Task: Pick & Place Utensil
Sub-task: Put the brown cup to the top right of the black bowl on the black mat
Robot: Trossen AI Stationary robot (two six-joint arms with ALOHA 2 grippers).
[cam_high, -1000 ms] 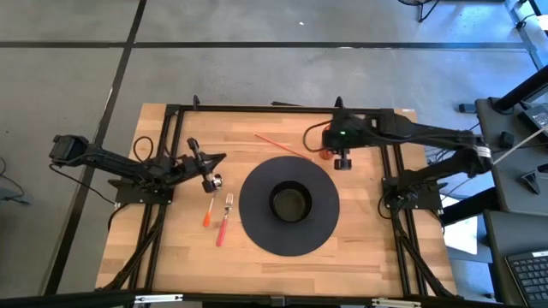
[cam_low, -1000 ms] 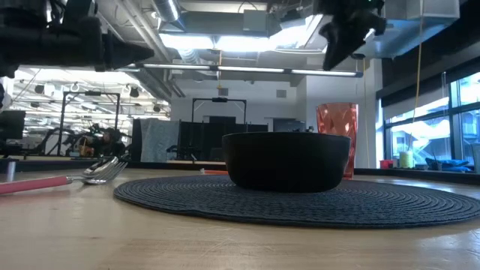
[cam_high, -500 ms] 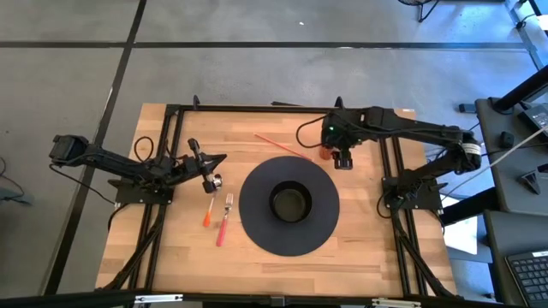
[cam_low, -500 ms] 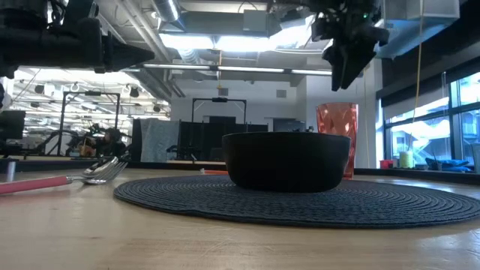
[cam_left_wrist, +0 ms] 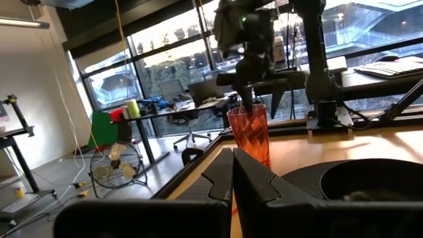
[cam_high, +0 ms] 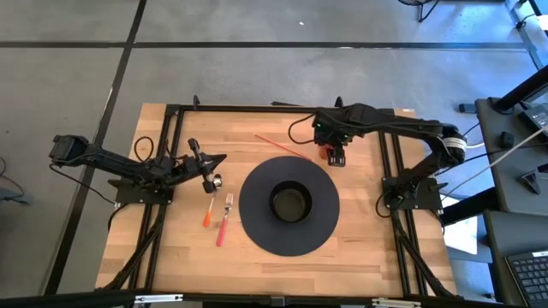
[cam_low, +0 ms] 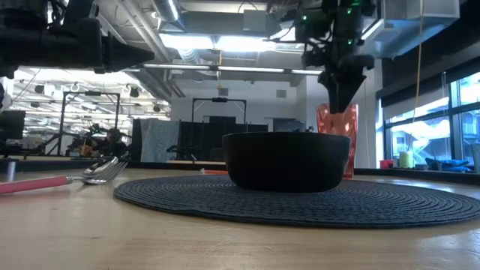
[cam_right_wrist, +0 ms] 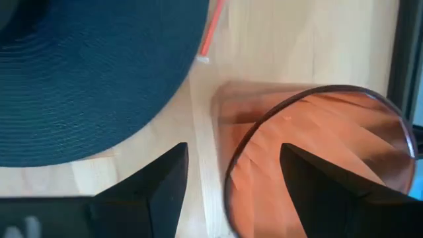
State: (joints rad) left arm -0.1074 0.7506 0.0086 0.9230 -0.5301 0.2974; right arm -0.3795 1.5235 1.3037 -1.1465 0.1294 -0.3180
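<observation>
Two utensils (cam_high: 222,216) lying side by side on bare wood at the left of the table (cam_high: 171,257), just clear of the round dark placemat (cam_high: 257,227): an orange-handled spoon (cam_high: 211,209) and a red-handled fork (cam_high: 224,222), heads pointing toward the far edge. Neither touched by a gripper. Same pair seen in the low view at far left, fork tines (cam_low: 105,174) and pink-red handle (cam_low: 34,183) resting flat on the wood.

Black bowl (cam_high: 289,203) seated at the centre of the placemat; upright in the low view (cam_low: 286,160).

Orange ribbed tumbler (cam_low: 337,139) standing upright on the wood beyond the placemat, near the far right rail. Thin red straw (cam_high: 282,145) lying on the table by the placemat's far rim, its end also visible in the right wrist view (cam_right_wrist: 210,30).

Right gripper (cam_high: 335,156) positioned directly above the tumbler, pointing downward, fingers (cam_right_wrist: 165,182) spread apart with the tumbler rim (cam_right_wrist: 317,162) between and below them. No contact with the glass evident; tip overlapping the top of the glass in the low view (cam_low: 336,96).

Left gripper (cam_high: 216,161) held above the table at the left, well apart from the tumbler, near but above the utensils, pointing toward the table's centre. Fingers (cam_left_wrist: 254,185) pressed together, nothing between them.

Office furniture and windows visible beyond the table.
</observation>
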